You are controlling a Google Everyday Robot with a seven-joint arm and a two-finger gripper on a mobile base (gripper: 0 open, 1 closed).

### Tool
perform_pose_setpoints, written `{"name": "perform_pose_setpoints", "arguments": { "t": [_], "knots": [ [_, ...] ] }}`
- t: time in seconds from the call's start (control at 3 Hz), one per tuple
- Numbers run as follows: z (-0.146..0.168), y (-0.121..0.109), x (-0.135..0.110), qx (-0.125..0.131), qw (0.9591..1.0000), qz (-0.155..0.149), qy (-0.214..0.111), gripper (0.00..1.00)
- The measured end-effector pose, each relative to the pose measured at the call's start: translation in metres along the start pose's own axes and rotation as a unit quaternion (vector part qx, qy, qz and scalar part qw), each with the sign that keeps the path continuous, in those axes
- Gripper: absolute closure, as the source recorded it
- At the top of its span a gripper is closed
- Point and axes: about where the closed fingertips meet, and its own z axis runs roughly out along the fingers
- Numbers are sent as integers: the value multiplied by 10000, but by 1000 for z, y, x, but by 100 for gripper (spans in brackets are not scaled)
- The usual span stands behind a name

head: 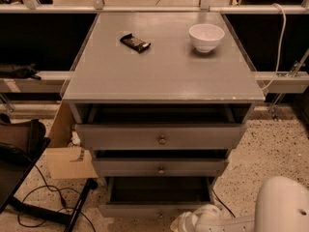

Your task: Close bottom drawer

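The white gripper [189,221], open or shut I cannot tell, is at the near right of the open slim grey bottom drawer [140,210]; pushing off-centre is risking jamming it.

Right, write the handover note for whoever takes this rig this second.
Gripper: low at the bottom edge of the camera view, by the right end of the bottom drawer front. Whether it touches the front cannot be told.
Bottom drawer: pulled out, its dark inside showing.
Done: the gripper is at the drawer; nothing is closed yet.
Left: push the front in until it sits level with the cabinet.
Note: the middle drawer and top drawer also stand out a little. A white bowl sits on the cabinet top.
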Motion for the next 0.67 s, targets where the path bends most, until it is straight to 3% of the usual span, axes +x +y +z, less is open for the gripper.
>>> {"name": "perform_pose_setpoints", "arguments": {
  "t": [0.33, 0.67],
  "knots": [
    [0, -33, -37, 204, 9996, -127, -126, 100],
    [-1, -32, -37, 204, 9996, -127, -126, 100]
  ]
}}
